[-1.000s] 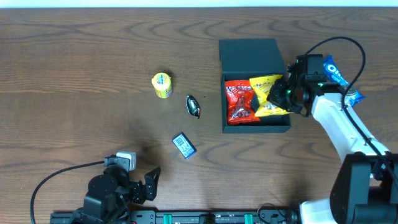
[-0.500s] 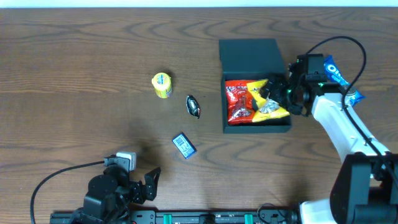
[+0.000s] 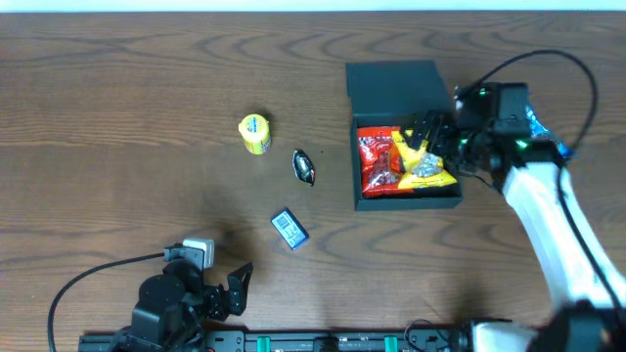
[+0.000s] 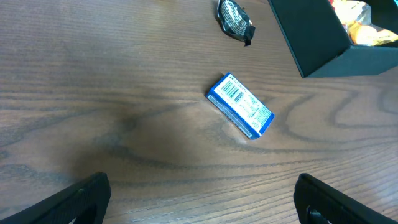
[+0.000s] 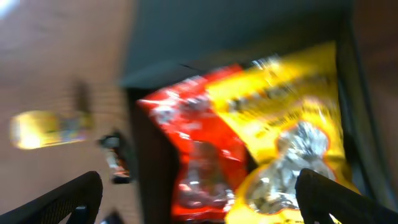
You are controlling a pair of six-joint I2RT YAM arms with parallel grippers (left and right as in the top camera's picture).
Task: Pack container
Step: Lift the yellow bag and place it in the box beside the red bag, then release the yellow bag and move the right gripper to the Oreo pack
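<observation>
Left claw spread; right claw spread wide.

Dark container open, lid flat behind.

The right wrist view is blurry, so the words on the yellow packet and red packet under the right claw cannot be read. Behind that claw, the arm hides most of a blue packet. Ahead and right of the left claw, the picture edge cuts off the container.
</observation>
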